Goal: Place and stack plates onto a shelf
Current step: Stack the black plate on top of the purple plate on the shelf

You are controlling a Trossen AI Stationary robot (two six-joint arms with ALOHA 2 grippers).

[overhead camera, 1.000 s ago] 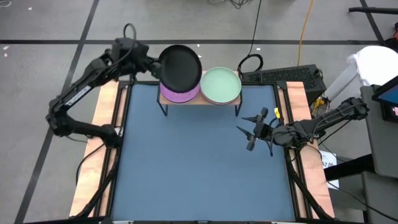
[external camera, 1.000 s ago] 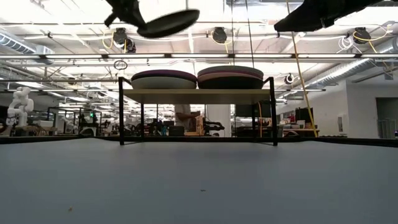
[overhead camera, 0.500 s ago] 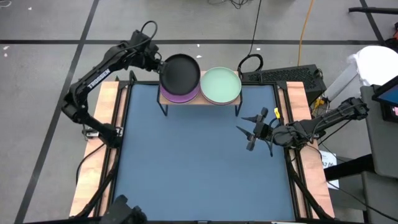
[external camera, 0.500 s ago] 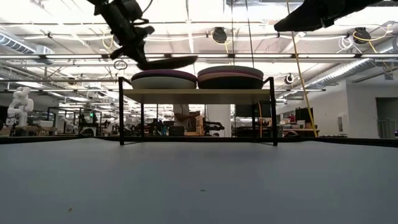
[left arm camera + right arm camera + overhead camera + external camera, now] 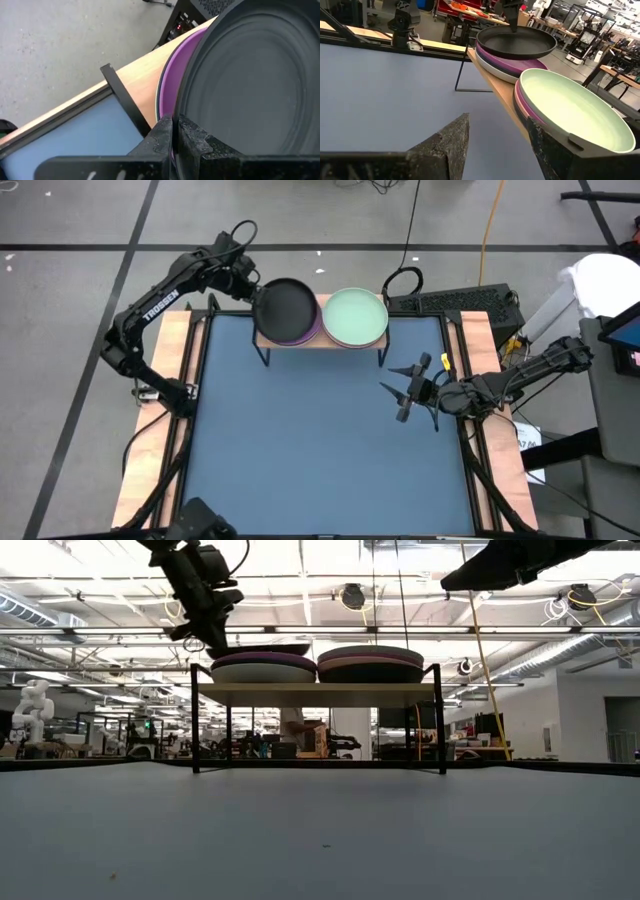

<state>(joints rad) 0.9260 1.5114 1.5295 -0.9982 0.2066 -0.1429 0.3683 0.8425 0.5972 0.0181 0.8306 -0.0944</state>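
High view: the charcoal plate point(image 5: 287, 309), rim pinched by the left gripper point(image 5: 252, 292), is lowered onto the purple plate point(image 5: 308, 332) on the shelf point(image 5: 322, 343), upper centre. Release is best delayed until seated concentrically. The right gripper point(image 5: 407, 391) waits spread, centre-right.

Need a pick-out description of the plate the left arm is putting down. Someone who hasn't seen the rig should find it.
Find the small wooden shelf at the table's far edge, carrying two plate stacks. On the left stack, above a purple plate, sits the dark charcoal plate, its rim pinched by the left tool. The neighbouring stack is topped by a mint green plate.
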